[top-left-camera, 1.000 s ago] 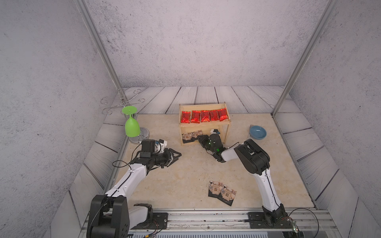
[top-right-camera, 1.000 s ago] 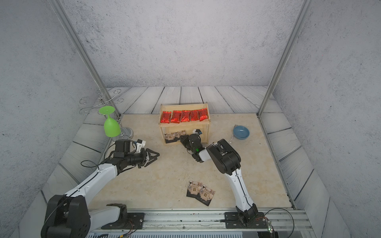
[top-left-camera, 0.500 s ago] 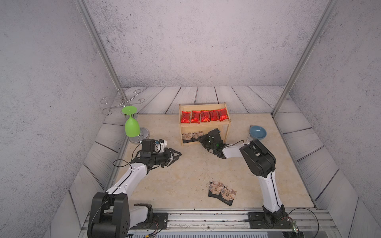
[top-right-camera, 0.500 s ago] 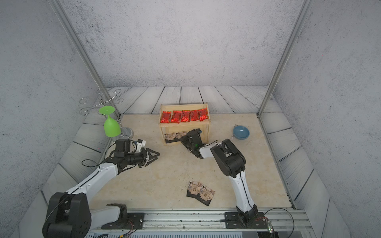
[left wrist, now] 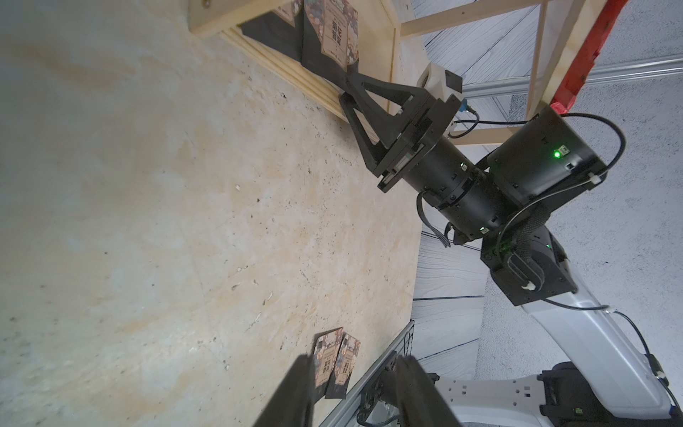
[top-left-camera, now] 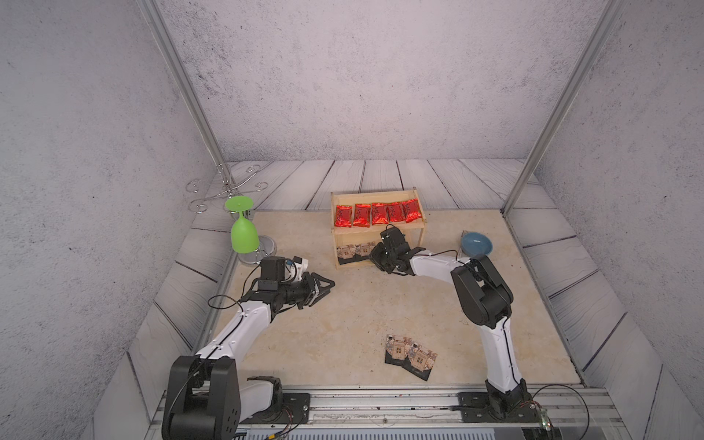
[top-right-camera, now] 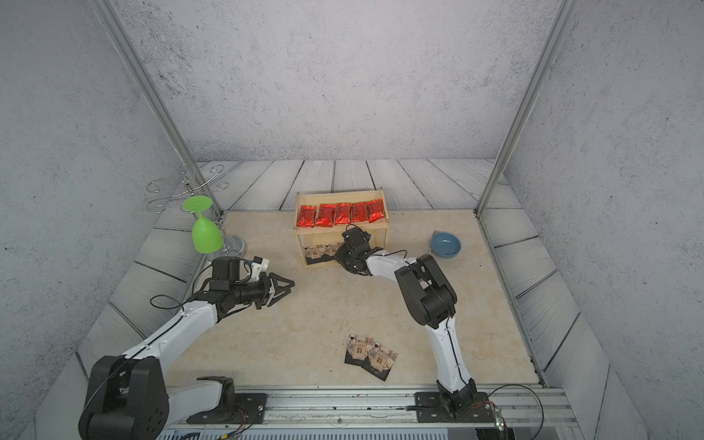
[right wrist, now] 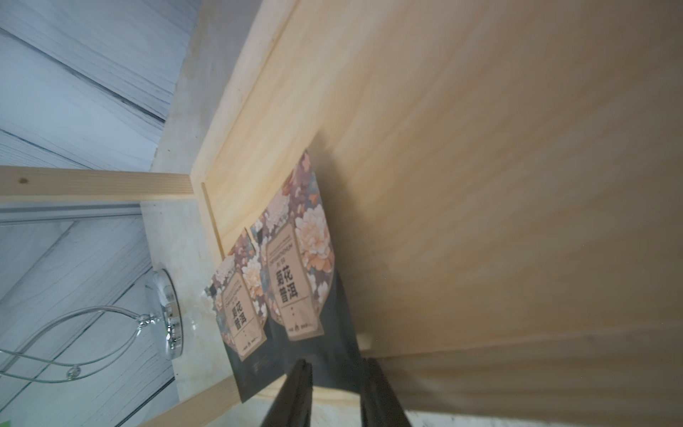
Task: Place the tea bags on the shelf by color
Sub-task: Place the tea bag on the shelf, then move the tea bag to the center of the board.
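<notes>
Beige tabletop (top-left-camera: 343,312), grey walls, and the shelf (top-left-camera: 375,193) standing at the back. Your right gripper (right wrist: 336,366) has its tips at the front lip of the lower board. Its jaws sit a little apart around the near edge of a black packet (right wrist: 299,266) lying on that board. You cannot tell from these views whether they pinch it or have let it go.

Beside that packet, on the side away from the gripper's arm, lies a 2nd packet (right wrist: 242,307), their edges overlapping. Above the gripper, 5 red sachets (top-left-camera: 371,214) fill the upper board in a row. Well in front of it, near the rail, 2 more packets (top-left-camera: 409,354) lie overlapped on the tabletop. Your left gripper (top-left-camera: 329,284) hovers well off to the side, jaws parted and empty.

Risks, as I judge them:
- If you pull back with any grip left, you drag the packet out over the lip.
- If you lift too early, the wrist knocks the upper board and shakes the sachets.
- The 2 overlapped packets may come up together, or 1 may slide away.
</notes>
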